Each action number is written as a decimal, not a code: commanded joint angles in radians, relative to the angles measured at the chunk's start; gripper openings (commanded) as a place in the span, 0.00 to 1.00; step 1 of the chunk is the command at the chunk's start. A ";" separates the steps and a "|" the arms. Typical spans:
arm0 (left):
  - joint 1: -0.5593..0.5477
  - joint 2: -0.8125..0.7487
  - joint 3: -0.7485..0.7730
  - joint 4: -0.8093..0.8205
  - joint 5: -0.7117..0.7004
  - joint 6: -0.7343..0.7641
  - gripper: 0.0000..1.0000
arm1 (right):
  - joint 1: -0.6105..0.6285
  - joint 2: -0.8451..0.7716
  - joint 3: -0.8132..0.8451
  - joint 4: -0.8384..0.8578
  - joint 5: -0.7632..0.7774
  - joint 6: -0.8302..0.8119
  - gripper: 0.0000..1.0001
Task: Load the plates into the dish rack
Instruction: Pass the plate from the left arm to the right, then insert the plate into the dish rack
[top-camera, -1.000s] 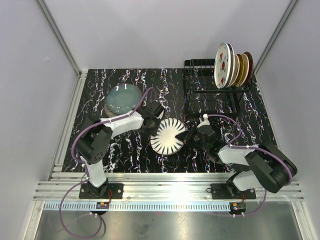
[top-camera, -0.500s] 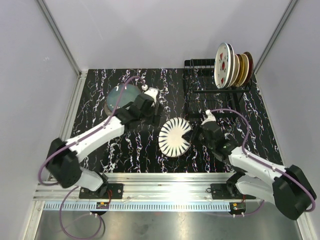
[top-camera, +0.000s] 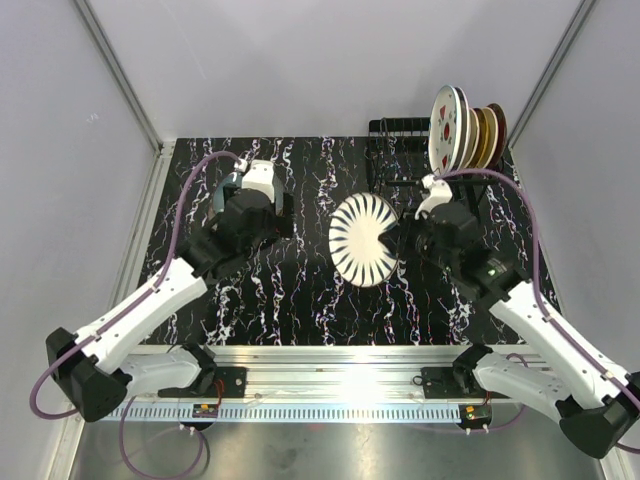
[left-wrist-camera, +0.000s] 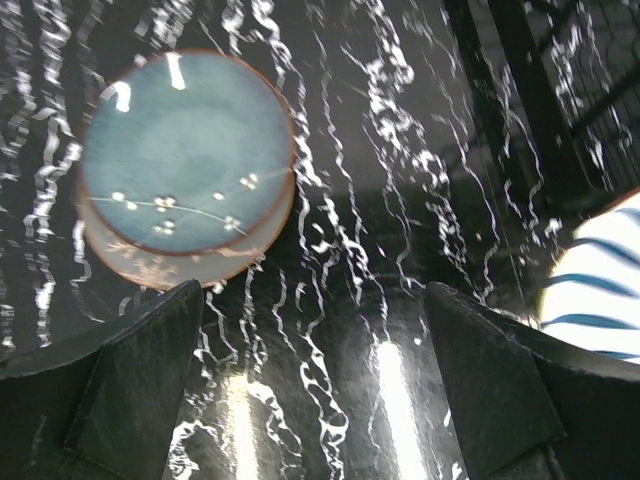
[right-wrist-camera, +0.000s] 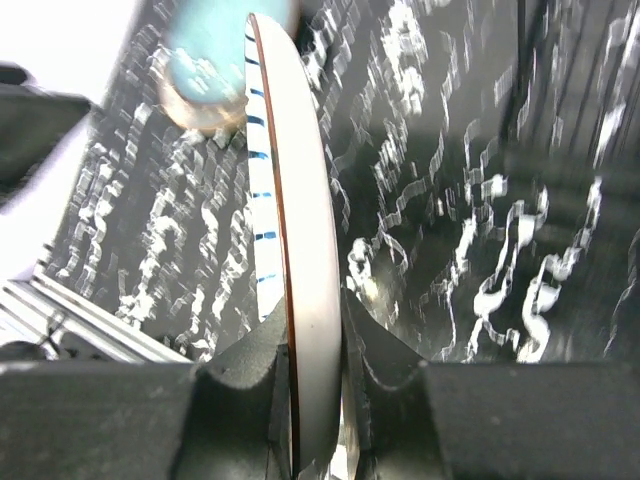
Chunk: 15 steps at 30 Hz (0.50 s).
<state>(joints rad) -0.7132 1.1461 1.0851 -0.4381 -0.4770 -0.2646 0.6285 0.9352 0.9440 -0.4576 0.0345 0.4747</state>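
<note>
I note several plates (top-camera: 462, 128) racked in the dish rack (top-camera: 398, 205), right pincer (right-wrist-camera: 315, 385) gripping the striped plate (top-camera: 362, 240) on edge just short of it, left pincer (left-wrist-camera: 320, 345) wide over the blue-grey stack (left-wrist-camera: 185, 155) left on the bench (top-camera: 300, 295)

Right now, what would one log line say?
right fingers: shut on striped plate, held on edge | left fingers: open, by blue plate stack | dish rack: holds standing plates

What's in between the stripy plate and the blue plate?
Only bare black marbled table. The left wrist view shows it: the blue plate is on the left, the stripy plate pokes in on the right, and nothing lies on the stretch between them.
</note>
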 joint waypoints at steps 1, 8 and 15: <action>0.003 -0.054 -0.010 0.062 -0.101 0.022 0.96 | 0.008 0.002 0.221 0.045 -0.001 -0.103 0.00; 0.003 -0.094 -0.014 0.070 -0.107 0.027 0.99 | 0.007 0.143 0.593 -0.027 0.223 -0.197 0.00; 0.003 -0.111 -0.010 0.065 -0.126 0.030 0.99 | 0.002 0.312 0.852 -0.032 0.364 -0.378 0.00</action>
<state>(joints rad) -0.7132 1.0676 1.0771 -0.4225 -0.5602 -0.2417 0.6312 1.2091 1.6779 -0.5964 0.2947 0.1982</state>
